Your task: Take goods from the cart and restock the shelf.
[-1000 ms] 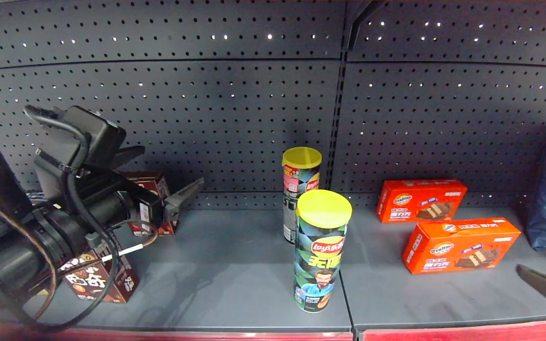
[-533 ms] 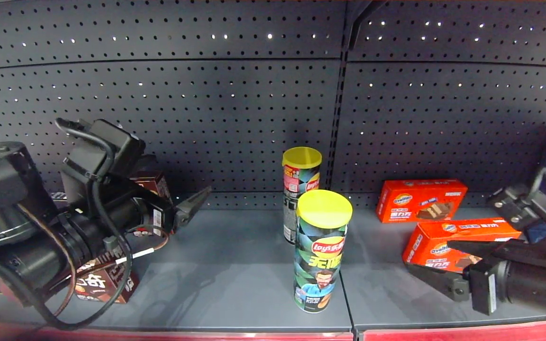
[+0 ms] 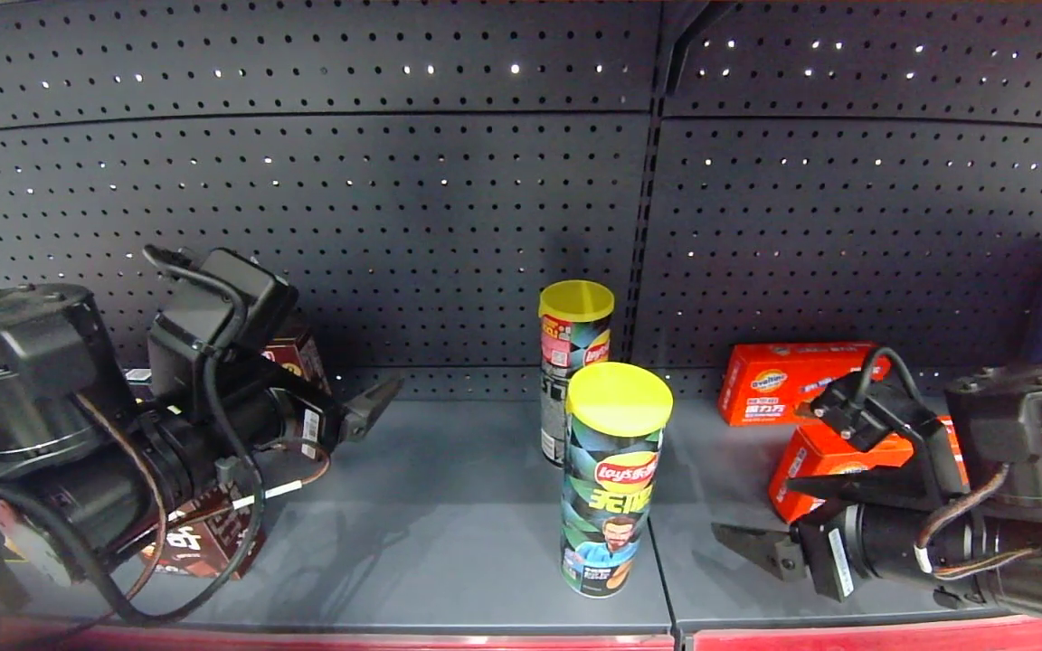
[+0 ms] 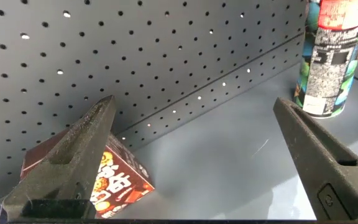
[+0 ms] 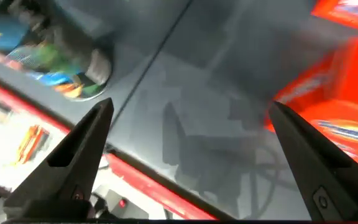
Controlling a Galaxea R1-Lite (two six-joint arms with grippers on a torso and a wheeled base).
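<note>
SHELF, MID-RESTOCK: Your two pincers face each other across a grey metal shelf deck (image 3: 449, 506). The left gripper (image 4: 194, 106) has its dark fingers spread wide apart with nothing between them. The right gripper (image 5: 191, 106) is likewise splayed and empty, low over the deck's front edge.

Count two tall chip cans with yellow plastic lids between the pincers. The front can (image 3: 616, 479) stands beyond the right gripper's tips. The rear can (image 3: 573, 362) stands just behind it, ahead of the left gripper's tips. Both are upright, long axes vertical, lids up. The front can's printed face is turned out from the shelf.

Count two flat orange cardboard boxes on the far side of the right gripper, toward the perforated dark back panel (image 3: 394, 181). The nearer orange box (image 3: 815, 461) is partly hidden by that arm, and the farther orange box (image 3: 774, 384) lies close to the panel. Both stand on a long narrow side, long axes running across the shelf.

Count two dark brown snack cartons by the left pincer. One brown carton (image 3: 295, 348) sits behind the gripper against the panel, and the other brown carton (image 3: 204, 542) sits under the arm near the front edge. You cannot tell from here how either carton lies.
</note>
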